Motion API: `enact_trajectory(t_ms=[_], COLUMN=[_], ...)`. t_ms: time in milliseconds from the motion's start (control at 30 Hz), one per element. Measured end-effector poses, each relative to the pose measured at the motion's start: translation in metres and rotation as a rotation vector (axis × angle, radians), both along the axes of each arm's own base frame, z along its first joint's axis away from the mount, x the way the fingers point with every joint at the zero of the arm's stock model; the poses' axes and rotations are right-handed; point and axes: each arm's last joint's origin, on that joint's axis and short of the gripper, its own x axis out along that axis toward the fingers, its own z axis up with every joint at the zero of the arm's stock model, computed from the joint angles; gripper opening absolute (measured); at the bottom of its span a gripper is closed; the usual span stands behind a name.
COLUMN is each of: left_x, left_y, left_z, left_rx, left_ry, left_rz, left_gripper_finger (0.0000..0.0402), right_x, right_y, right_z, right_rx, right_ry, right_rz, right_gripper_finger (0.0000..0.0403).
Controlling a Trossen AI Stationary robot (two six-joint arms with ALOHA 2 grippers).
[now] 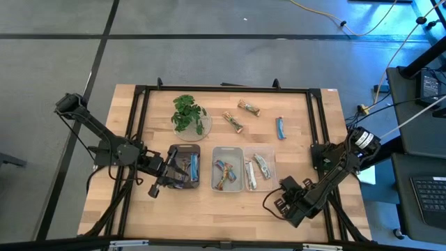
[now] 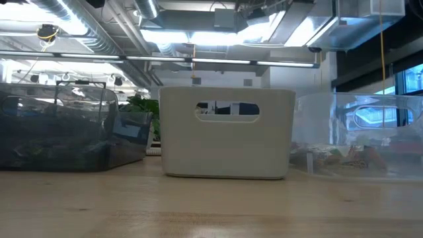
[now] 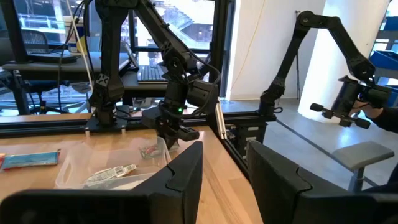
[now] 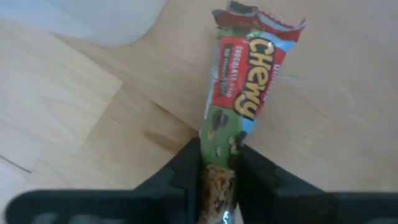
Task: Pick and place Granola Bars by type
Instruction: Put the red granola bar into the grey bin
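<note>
Closest to the lens in our right wrist view, a red-and-green glossy wrapped granola bar (image 4: 239,106) lies between our right claw (image 4: 219,177) fingers, which are clenched on its lower end; the crimped far end points away over the pale wooden desk (image 4: 68,112). From above, that claw (image 1: 287,187) sits near the front right of the desk, just beside the clear plastic bin (image 1: 258,169).

To do this step well, we judge that we should lift straight up before travelling, since the grip is at one end and the slick foil could slip or let the bar swing. We then carry it low over the bin holding matching wrappers and release only once it is inside the rim.

Our left claw (image 1: 164,174) hangs at the smoky dark bin (image 1: 184,167), fingers part open, with nothing seen in them. A white opaque bin (image 1: 227,169) stands between the two. Three more shiny bars (image 1: 249,108) lie loose farther back, near a leafy green plant (image 1: 188,113).
</note>
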Motion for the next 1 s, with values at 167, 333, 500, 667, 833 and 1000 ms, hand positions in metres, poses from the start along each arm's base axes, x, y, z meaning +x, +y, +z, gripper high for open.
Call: enact_trajectory(t_ms=[167,333,500,667,833,1000], left_x=[0.0,0.0,0.0,0.0,0.0,0.0], left_y=[0.0,0.0,0.0,0.0,0.0,0.0], left_z=[0.0,0.0,0.0,0.0,0.0,0.0], left_rx=[0.0,0.0,0.0,0.0,0.003,0.024], left_ry=[0.0,0.0,0.0,0.0,0.0,-0.006], left_rz=[0.0,0.0,0.0,0.001,0.001,0.001], left_gripper_finger=[0.0114,0.0117,0.0116,0.0115,0.0118,0.0115], right_x=[-0.001,0.001,0.007,0.021,0.043,0.07], right_y=[0.001,0.008,0.015,0.021,0.019,0.007], right_z=[0.003,0.021,0.054,0.091,0.117,0.129], right_rx=[0.002,0.012,-0.03,-0.136,-0.257,-0.268], right_ry=[0.04,0.13,0.157,-0.037,-0.277,-0.329], right_rz=[-0.003,-0.009,-0.01,0.022,0.098,0.15], right_gripper_finger=[0.0057,0.006,0.0064,0.0065,0.0066,0.0066])
